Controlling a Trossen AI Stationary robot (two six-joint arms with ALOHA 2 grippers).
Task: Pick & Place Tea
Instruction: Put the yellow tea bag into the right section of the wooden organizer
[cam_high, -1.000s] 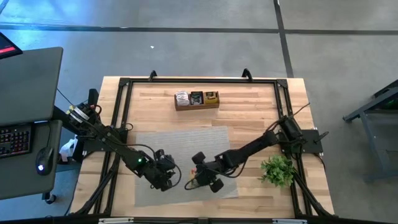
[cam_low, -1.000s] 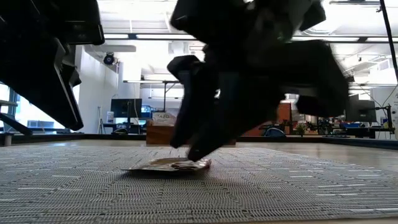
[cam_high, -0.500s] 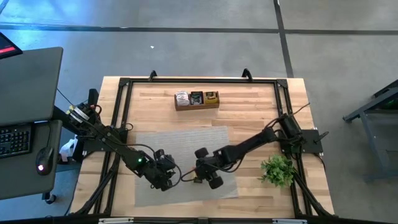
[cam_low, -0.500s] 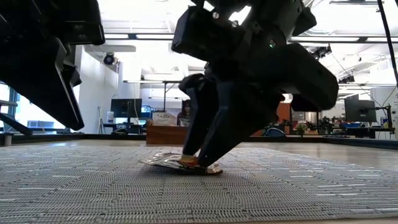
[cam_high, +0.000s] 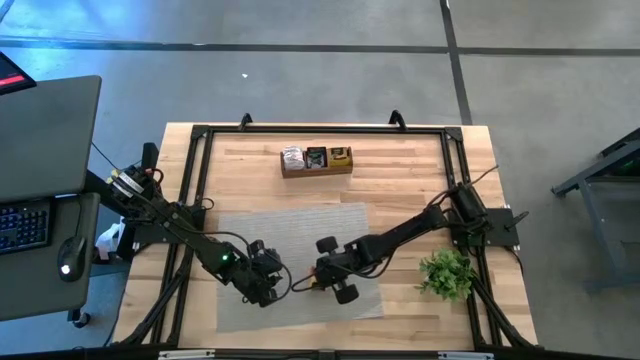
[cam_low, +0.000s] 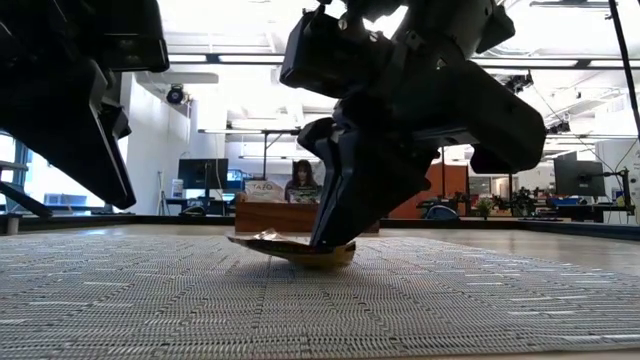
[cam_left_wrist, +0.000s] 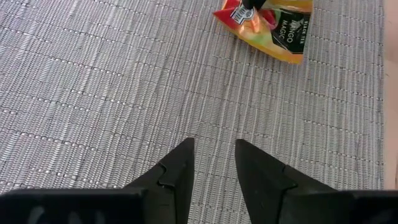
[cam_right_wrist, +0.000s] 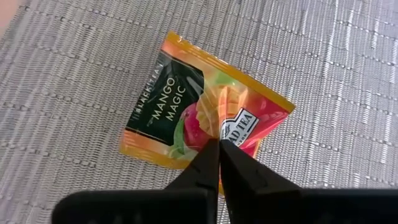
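Note:
An orange tea sachet (cam_right_wrist: 186, 102) with a dark panel lies on the grey woven mat (cam_high: 290, 240); it also shows in the left wrist view (cam_left_wrist: 273, 25) and the low view (cam_low: 285, 247). My right gripper (cam_right_wrist: 219, 149) is shut on it, near the mat's front middle (cam_high: 320, 283). My left gripper (cam_left_wrist: 214, 149) stands open above bare mat a little to the sachet's left (cam_high: 268, 290), holding nothing. My right gripper pinches the sachet between its two fingertips (cam_right_wrist: 208, 155), a little in from the edge by its red-printed corner (cam_right_wrist: 233, 127). The fingers slant down from above, coming from the table's right. The foil puckers at the pinch. The sachet's pinched part (cam_low: 335, 260) is down at the mat, and its free side (cam_low: 245, 240) is tilted up.
A low wooden box (cam_high: 316, 160) holding several sachets stands near the far edge. A small green plant (cam_high: 445, 272) sits at the right front. Black frame rails (cam_high: 195, 190) run along the table's sides. A person sits in the room behind (cam_low: 303, 178).
My right gripper has rolled a little at the wrist and shut on the sachet. The sachet, flat on the mat before, now bows: its free side has come up off the mat while the pinched part stays low.

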